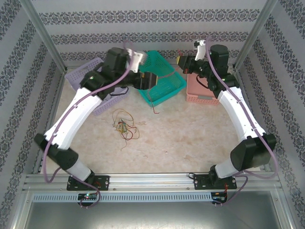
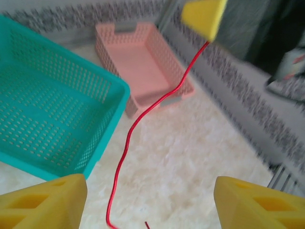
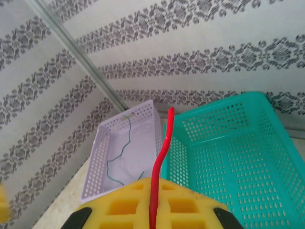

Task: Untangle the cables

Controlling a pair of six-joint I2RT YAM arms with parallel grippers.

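A red cable [image 3: 162,152] is pinched between the yellow pads of my right gripper [image 3: 153,210], and its free end sticks up past them. In the left wrist view the same red cable [image 2: 138,119] runs from the right gripper's yellow fingertip [image 2: 202,16] to between my left gripper's open fingers. My left gripper [image 2: 150,200] is open, with the cable's lower end just inside its left finger [image 2: 45,202], not touching. A tangle of thin cables [image 1: 124,125] lies on the table in front of the left arm. My right gripper [image 1: 182,62] hovers beside the teal basket [image 1: 164,81].
A purple basket [image 3: 102,143] holding a thin green cable [image 3: 116,157] stands left of the teal basket [image 3: 228,157]. A pink basket [image 2: 138,57] sits at the back right. Patterned walls and metal posts enclose the table.
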